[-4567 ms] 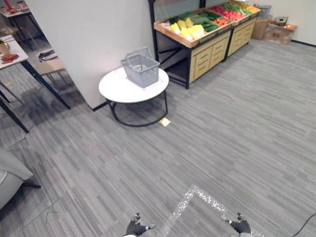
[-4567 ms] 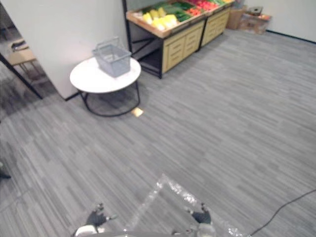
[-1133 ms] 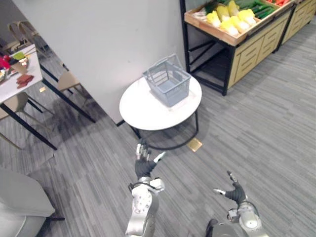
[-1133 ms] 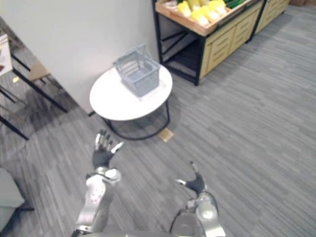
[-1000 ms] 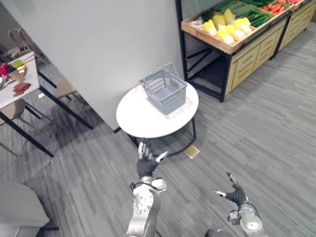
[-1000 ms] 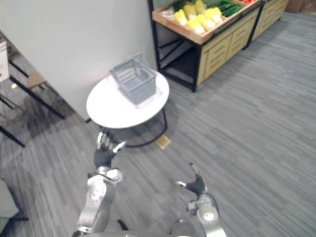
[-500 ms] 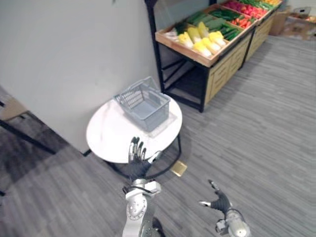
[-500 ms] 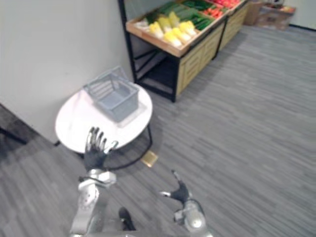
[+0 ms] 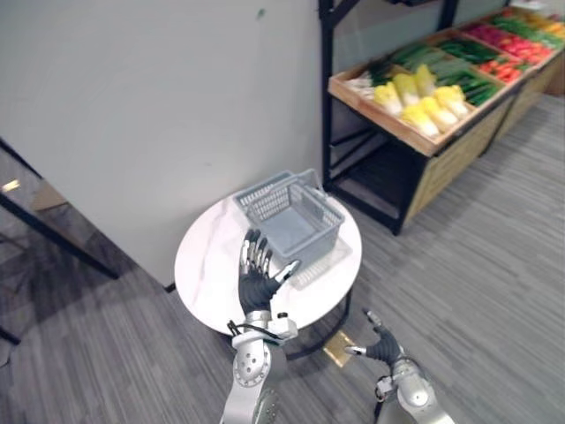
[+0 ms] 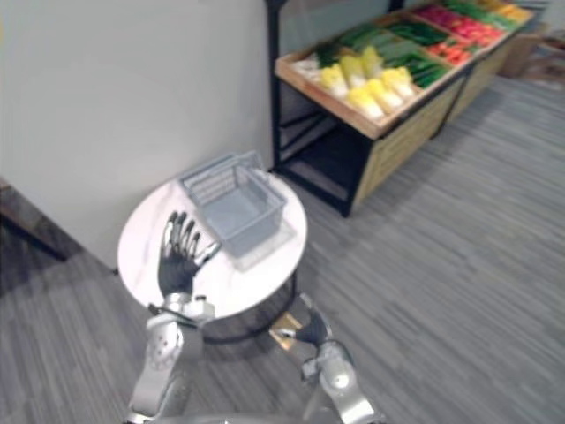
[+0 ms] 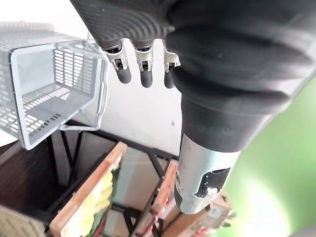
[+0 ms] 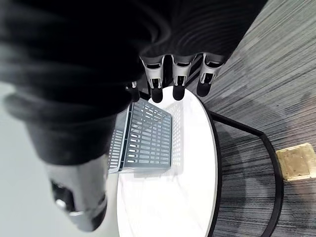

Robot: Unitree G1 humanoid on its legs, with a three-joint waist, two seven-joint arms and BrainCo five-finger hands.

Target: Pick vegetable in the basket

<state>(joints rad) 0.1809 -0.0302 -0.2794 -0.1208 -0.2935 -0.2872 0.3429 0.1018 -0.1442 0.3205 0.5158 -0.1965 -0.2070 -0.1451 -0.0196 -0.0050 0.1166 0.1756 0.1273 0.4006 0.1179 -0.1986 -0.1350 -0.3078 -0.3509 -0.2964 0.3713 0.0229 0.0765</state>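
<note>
On the round white table (image 9: 205,265), a grey slatted basket (image 9: 296,223) stands upright. The left hand (image 9: 255,284) hovers on the near side of the basket, by its front corner, over the tabletop; fingers straight and spread, grasping nothing. The right hand (image 9: 381,343) is low, nearer than the basket and to its right, over the grey floor; fingers loosely splayed, released. The vegetables (image 9: 422,99), pale yellow heads with green ones past them, lie on a wooden stand (image 9: 381,124) well beyond the basket, to its right. A pale wall (image 9: 159,106) rises behind the basket.
</note>
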